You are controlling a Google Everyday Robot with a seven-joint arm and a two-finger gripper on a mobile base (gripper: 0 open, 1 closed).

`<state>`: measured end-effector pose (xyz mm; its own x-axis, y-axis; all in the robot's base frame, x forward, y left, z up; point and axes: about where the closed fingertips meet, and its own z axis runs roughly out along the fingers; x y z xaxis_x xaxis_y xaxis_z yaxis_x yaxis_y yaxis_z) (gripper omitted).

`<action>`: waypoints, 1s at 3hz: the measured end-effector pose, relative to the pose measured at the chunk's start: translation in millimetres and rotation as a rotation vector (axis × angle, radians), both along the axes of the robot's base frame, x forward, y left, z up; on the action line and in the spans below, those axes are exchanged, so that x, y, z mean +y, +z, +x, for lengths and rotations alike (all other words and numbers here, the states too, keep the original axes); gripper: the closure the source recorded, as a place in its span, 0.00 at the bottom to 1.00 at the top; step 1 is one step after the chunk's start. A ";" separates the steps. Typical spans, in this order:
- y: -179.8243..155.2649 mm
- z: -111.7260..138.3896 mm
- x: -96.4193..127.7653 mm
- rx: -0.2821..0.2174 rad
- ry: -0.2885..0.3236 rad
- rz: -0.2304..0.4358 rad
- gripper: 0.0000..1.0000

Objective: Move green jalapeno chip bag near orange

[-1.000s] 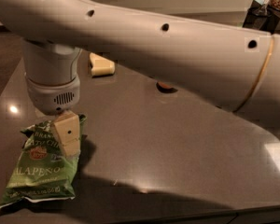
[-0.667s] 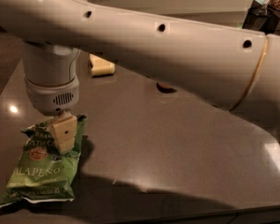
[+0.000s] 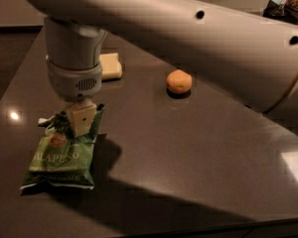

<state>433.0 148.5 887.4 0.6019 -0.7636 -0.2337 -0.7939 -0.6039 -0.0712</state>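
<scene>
The green jalapeno chip bag (image 3: 62, 155) is at the left of the dark table, its top end raised and its lower end near the surface. My gripper (image 3: 81, 119) hangs straight down from the big white arm and is shut on the bag's top edge; one pale finger (image 3: 82, 118) shows in front of the foil. The orange (image 3: 179, 81) sits on the table to the back right of the bag, well apart from it, under the arm's long link.
A pale yellow rectangular block (image 3: 111, 65) lies behind the gripper's wrist. The table's (image 3: 198, 148) front edge runs along the bottom. Dark objects stand at the far top right corner (image 3: 288, 4).
The gripper has closed on the bag's top and moved it up and to the right. The arm has risen, so the orange now shows fully.
</scene>
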 end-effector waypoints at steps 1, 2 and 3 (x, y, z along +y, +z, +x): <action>6.7 39.1 -28.7 -0.036 -0.091 -0.011 1.00; 5.5 78.7 -58.7 -0.072 -0.177 -0.043 1.00; 2.3 115.8 -84.2 -0.110 -0.263 -0.070 1.00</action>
<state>548.8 64.2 889.7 0.3996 -0.9089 -0.1194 -0.9138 -0.3845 -0.1307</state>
